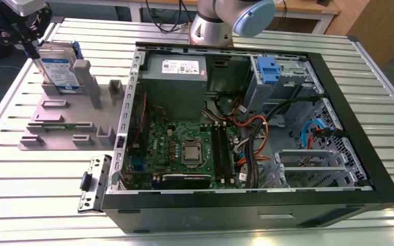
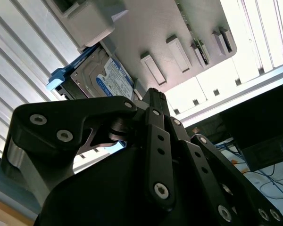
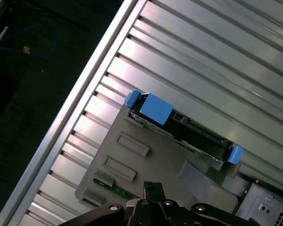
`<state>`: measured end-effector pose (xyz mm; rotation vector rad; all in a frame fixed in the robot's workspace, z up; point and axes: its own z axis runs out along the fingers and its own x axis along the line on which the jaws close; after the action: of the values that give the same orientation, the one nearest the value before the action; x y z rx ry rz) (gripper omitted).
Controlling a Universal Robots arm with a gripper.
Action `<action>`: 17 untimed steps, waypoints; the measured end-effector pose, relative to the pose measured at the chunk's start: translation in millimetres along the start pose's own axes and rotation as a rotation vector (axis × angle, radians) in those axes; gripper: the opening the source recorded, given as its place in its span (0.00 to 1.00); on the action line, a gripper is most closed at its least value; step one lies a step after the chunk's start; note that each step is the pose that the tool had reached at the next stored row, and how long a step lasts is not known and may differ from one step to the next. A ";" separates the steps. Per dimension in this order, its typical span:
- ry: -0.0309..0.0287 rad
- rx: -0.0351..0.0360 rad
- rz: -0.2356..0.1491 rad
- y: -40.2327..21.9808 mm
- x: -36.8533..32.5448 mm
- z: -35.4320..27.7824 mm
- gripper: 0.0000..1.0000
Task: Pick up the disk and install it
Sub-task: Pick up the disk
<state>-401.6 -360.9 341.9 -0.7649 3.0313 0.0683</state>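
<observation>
The disk [image 1: 58,69] stands upright on its edge in a slot of the grey holder block [image 1: 60,110], at the exterior view's left, well apart from the inside of the open computer case [image 1: 361,128]. In both wrist views I see its blue caddy frame around it, and it sits in the block and is not lifted.

The gripper [image 1: 31,50] hangs just above the disk, a little to the side of its top edge. I cannot say if it touches. In the first wrist view the fingertips [image 3: 153,188] look drawn close together with nothing between them, and the second wrist view gives the same impression.

So, in my judgement, the task is at its very beginning: the disk is not grasped and not carried. Inside the case, near the far corner, another blue caddy [image 1: 269,66] sits in the drive cage. The ribbed metal table [image 1: 19,195] carries both block and case.
</observation>
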 end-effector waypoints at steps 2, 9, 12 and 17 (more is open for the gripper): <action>0.0001 0.0000 -0.002 0.0 0.0 0.0 0.10; 0.0004 -0.0002 -0.008 0.0 0.0 0.0 0.10; 0.0005 -0.0003 -0.012 0.0 0.0 0.0 0.10; 0.0008 -0.0005 -0.021 0.0 0.0 0.0 0.10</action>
<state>-401.6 -360.9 341.8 -0.7976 3.0234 0.0686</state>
